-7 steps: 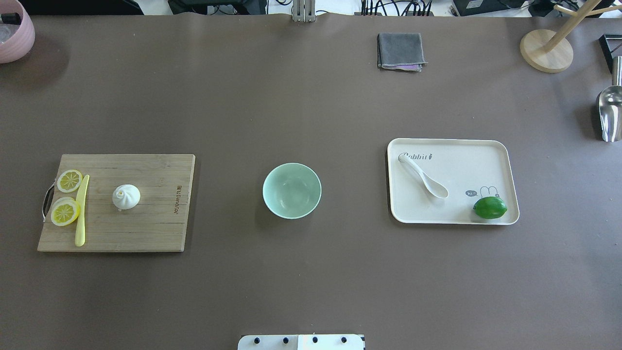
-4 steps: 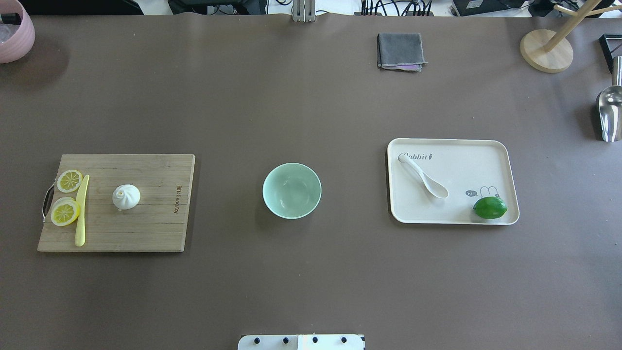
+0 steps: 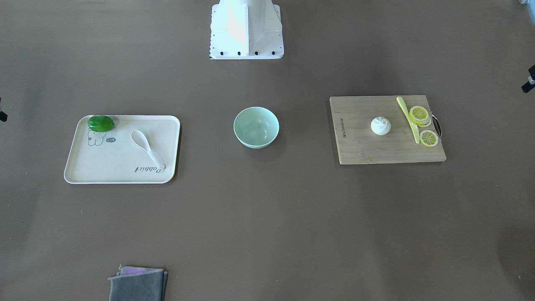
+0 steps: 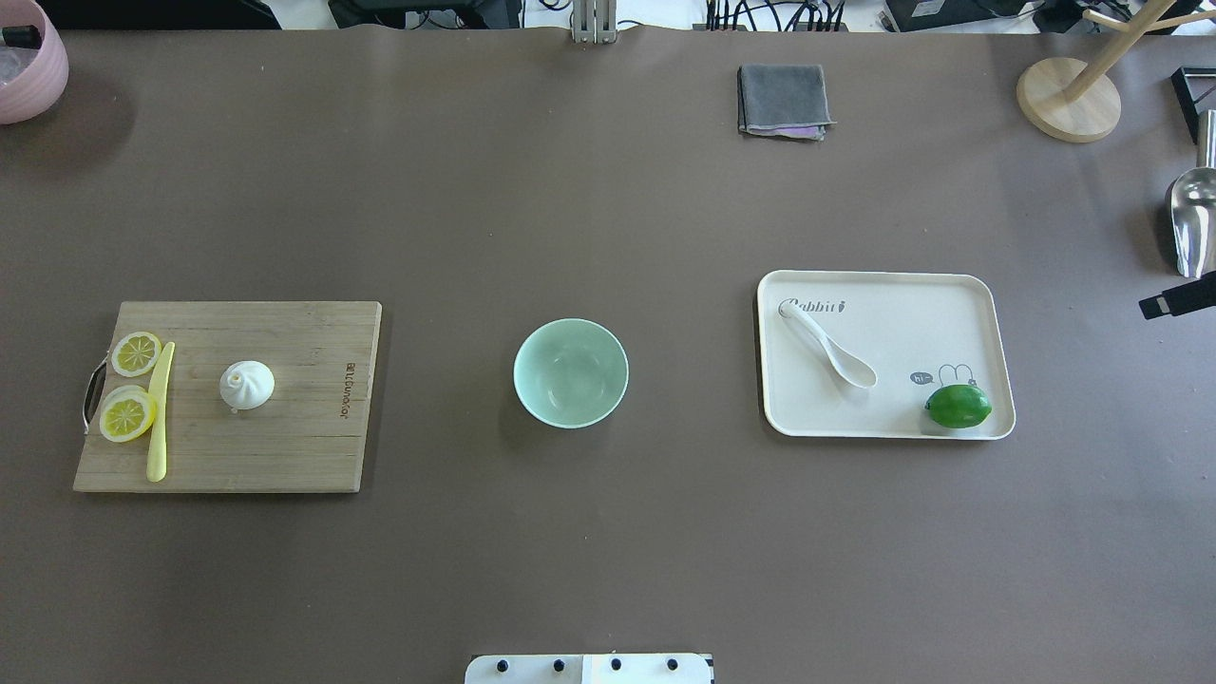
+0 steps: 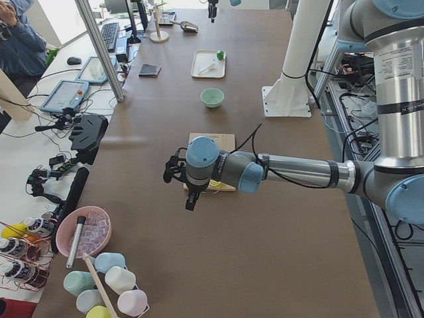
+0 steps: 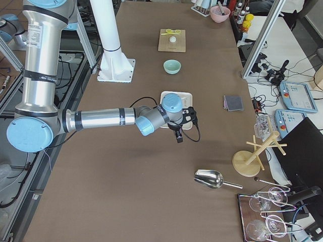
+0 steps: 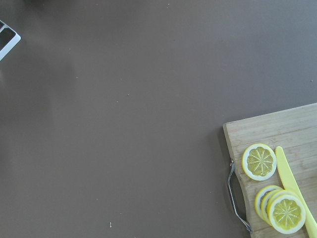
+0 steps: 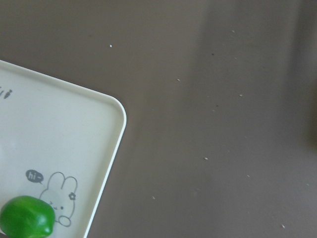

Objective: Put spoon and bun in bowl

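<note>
Overhead exterior is showing the job at its very start. The bowl (image 4: 570,372) is sitting empty between the board (image 4: 304,418) and the tray (image 4: 950,294), well apart from both. The spoon (image 4: 826,344) is lying on the tray, scoop pointing toward the lime (image 4: 958,406) but not touching it. The bun (image 4: 247,385) is sitting upright on the board, near the knife (image 4: 159,418) and the lemon slices (image 4: 136,353), apart from them.

Neither thing is being held. The left gripper (image 5: 191,197) is hanging above the table off the board's handle end, and its wrist view is taking in only that edge and the slices, not the bun. The right gripper (image 6: 177,135) is hovering off the tray's lime corner, with the spoon outside its wrist view. Only slivers of either claw are showing at the frame edges, so I cannot tell whether the fingers are spread or pressed together.

Both placements are left to do. Each arm is looking set to move in over its own item, then pick it up and carry it to the bowl.
</note>
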{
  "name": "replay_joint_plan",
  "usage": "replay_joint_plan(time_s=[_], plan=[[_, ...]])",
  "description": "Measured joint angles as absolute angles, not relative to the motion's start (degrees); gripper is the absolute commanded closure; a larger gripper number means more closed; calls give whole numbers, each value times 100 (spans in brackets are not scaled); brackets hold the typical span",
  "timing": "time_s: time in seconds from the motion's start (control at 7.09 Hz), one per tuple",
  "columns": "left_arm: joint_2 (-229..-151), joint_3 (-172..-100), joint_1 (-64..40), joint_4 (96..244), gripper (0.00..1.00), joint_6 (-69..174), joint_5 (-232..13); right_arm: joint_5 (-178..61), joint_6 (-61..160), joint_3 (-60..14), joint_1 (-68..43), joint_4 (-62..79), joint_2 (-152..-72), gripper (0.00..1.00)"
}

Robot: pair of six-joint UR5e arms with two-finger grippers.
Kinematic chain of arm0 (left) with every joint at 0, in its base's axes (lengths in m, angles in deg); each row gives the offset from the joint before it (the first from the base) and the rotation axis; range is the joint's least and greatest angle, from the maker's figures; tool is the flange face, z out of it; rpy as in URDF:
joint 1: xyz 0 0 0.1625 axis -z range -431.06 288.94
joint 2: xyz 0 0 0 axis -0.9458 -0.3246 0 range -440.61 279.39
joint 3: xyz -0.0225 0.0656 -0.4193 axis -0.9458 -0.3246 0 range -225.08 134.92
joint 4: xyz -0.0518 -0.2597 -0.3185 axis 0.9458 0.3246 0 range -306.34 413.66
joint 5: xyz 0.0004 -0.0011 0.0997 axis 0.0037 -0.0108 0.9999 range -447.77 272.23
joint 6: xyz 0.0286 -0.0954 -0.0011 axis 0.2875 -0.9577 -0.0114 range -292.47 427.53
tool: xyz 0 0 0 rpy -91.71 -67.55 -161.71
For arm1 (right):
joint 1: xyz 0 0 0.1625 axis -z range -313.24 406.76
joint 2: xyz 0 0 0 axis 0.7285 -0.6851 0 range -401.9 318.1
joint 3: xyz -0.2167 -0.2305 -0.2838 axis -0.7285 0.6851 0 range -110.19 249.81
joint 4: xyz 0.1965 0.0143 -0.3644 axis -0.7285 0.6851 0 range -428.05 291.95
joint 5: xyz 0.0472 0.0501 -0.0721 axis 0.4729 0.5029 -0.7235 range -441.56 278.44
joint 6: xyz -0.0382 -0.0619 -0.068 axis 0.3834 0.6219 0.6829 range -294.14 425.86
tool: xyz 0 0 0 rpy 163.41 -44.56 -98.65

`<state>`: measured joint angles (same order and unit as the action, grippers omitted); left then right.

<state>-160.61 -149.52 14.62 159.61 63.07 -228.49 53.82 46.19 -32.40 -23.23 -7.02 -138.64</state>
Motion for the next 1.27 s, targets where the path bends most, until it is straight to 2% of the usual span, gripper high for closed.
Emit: replay_joint_plan(time_s=[0.14, 0.56, 0.99, 1.13, 1.27], plan=[[-16071, -14945, 1436, 16059, 2, 6307, -22852, 5275, 4450, -3237, -1981, -719, -13537, 13], [-16122, -14824, 1390, 16235, 2, 6337, -22807, 4194, 4179, -3155, -414, -684, -12466, 17], [-16147, -14674, 1385, 16431, 2, 6301, -22811, 3600, 3561, -2725, 541, -701, -11910, 27], [-16161, -14671, 1385, 16437, 2, 6298, -22813, 3457, 3510, -2564, 690, -724, -11810, 45], [-16181, -14666, 1385, 16437, 2, 6297, -22808, 3390, 3491, -2478, 754, -733, -11754, 90]])
